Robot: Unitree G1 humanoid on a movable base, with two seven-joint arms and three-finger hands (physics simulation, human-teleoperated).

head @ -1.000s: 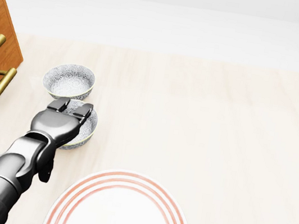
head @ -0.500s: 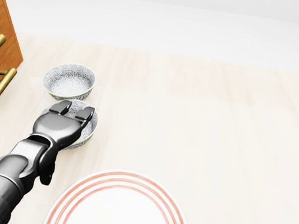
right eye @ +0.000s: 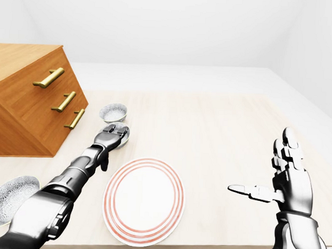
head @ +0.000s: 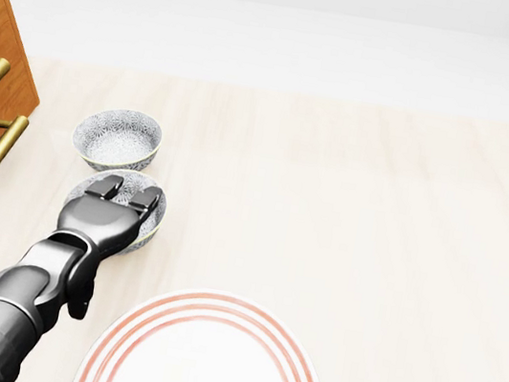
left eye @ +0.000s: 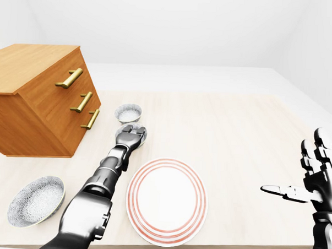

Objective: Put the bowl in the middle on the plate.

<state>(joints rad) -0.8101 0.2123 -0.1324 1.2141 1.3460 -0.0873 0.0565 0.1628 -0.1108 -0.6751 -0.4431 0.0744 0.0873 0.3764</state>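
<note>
On the table point(head: 355, 226), between the far bowl point(head: 118, 137) beside the cabinet point(left eye: 37, 99) and the near bowl point(left eye: 36, 200) at the lower left of the left-eye view, the middle bowl point(head: 153, 219) stands just up and left of the plate point(head: 204, 358). The left robot hand point(head: 105, 216) lies over it, knuckles up, two fingers point(head: 108, 185) over its inside, short of the upper rim, apparently to pinch the wall for a lift; the thumb is outside the bowl's near side, apart from the fingers, so the grip is still open. The right robot hand point(right eye: 287, 179) is spread wide, well apart at the right, clear of the path to the plate.
</note>
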